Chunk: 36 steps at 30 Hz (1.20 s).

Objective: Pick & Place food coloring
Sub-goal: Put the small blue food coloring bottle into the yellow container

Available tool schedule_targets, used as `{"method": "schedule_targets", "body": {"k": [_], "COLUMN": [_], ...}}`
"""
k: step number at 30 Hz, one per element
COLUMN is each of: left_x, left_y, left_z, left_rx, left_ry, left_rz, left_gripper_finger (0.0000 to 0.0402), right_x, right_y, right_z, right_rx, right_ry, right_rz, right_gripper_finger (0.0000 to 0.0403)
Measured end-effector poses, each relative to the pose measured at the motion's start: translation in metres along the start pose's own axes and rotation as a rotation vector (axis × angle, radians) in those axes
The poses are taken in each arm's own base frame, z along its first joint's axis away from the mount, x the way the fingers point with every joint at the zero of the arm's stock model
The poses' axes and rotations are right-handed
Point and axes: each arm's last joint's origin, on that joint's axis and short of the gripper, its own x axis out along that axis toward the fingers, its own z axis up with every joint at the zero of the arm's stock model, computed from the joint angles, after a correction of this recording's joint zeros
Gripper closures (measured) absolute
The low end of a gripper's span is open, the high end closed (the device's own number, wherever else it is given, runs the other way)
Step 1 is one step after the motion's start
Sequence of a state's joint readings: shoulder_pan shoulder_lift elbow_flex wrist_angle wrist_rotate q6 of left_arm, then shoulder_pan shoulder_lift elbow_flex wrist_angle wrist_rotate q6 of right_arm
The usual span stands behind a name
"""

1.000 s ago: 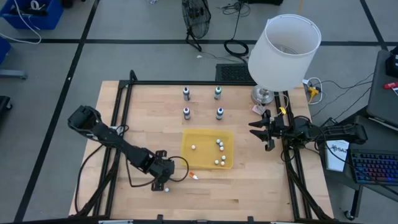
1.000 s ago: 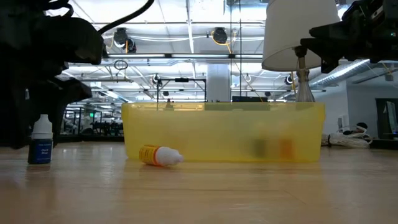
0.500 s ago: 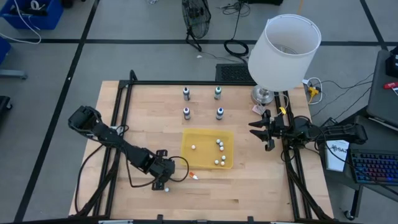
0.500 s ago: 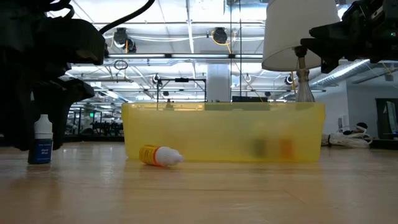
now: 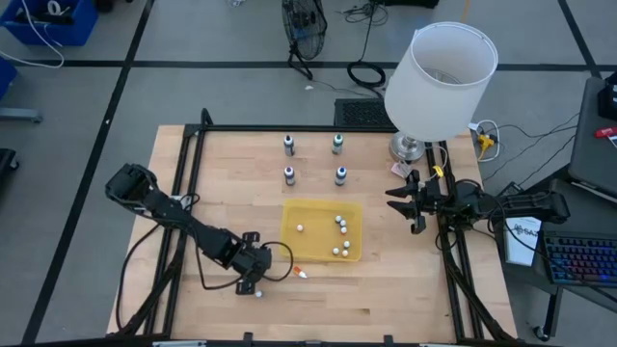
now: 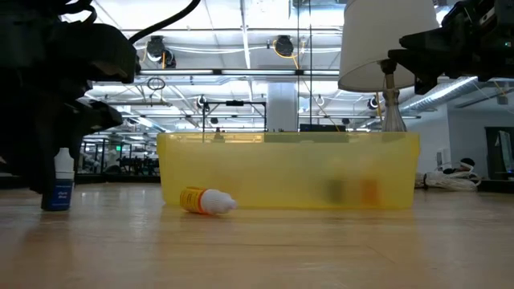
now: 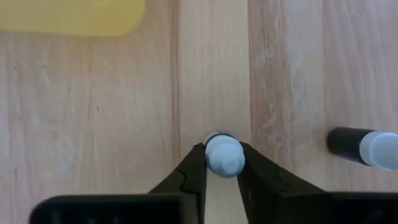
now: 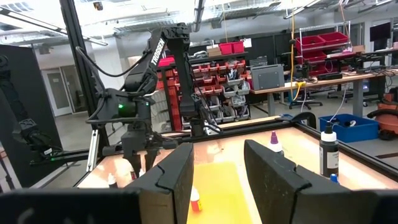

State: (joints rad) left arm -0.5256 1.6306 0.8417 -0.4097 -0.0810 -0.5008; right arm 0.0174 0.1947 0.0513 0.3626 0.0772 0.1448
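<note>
- We see the left end effector [image 7: 222,163] pinching an upright food coloring bottle [image 7: 224,154] on the desk [image 5: 386,299].
- Right end effector [image 5: 395,201], fingers spread, hovers beside the yellow tray [image 5: 322,253].

I see open tabletop [image 5: 386,299] ahead of my left tool [image 5: 253,286]. A fallen bottle [image 5: 301,273] and the yellow bin [image 5: 322,253] lie off to the sides.

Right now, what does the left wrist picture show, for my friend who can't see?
The left gripper has its jaws closed around a small bottle's pale cap, seen from above on the wooden table. Another bottle lies nearby, and a yellow tray's edge shows.
</note>
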Motion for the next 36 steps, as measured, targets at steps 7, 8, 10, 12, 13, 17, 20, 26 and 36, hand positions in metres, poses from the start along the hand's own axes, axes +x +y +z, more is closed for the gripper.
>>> {"method": "schedule_targets", "body": {"k": [7, 8, 10, 12, 13, 17, 20, 26, 36], "left_x": [0.000, 0.000, 0.000, -0.003, -0.005, -0.024, -0.045, -0.082, -0.071], "left_y": [0.002, 0.002, 0.002, 0.003, 0.004, 0.006, 0.008, 0.028, 0.074], "left_z": [0.003, 0.004, 0.004, 0.005, 0.006, 0.019, 0.034, 0.073, 0.103], "left_rx": [0.027, 0.041, 0.060, 0.061, 0.057, 0.064, 0.111, 0.196, 0.217], "left_ry": [-0.022, -0.025, -0.027, -0.035, -0.040, -0.072, -0.100, -0.124, -0.149], "left_rz": [-0.002, -0.001, -0.001, -0.004, -0.005, -0.002, 0.032, 0.140, 0.156], "left_gripper_finger": [0.0339, 0.0339, 0.0339, 0.0339, 0.0339, 0.0339, 0.0339, 0.0339, 0.0339], "right_x": [0.000, 0.000, 0.000, 0.000, 0.000, 0.000, 0.000, 0.000, 0.000], "right_y": [0.000, 0.000, 0.000, 0.000, 0.000, 0.000, 0.000, 0.000, 0.000], "right_z": [0.000, 0.000, 0.000, 0.000, 0.000, 0.000, 0.000, 0.000, 0.000], "right_rx": [0.000, 0.000, 0.000, 0.000, 0.000, 0.000, 0.000, 0.000, 0.000], "right_ry": [0.000, 0.000, 0.000, 0.000, 0.000, 0.000, 0.000, 0.000, -0.001], "right_rz": [0.000, 0.000, 0.000, 0.000, 0.000, 0.000, 0.000, 0.000, 0.000], "right_gripper_finger": [0.0273, 0.0273, 0.0273, 0.0273, 0.0273, 0.0273, 0.0273, 0.0273, 0.0273]}}
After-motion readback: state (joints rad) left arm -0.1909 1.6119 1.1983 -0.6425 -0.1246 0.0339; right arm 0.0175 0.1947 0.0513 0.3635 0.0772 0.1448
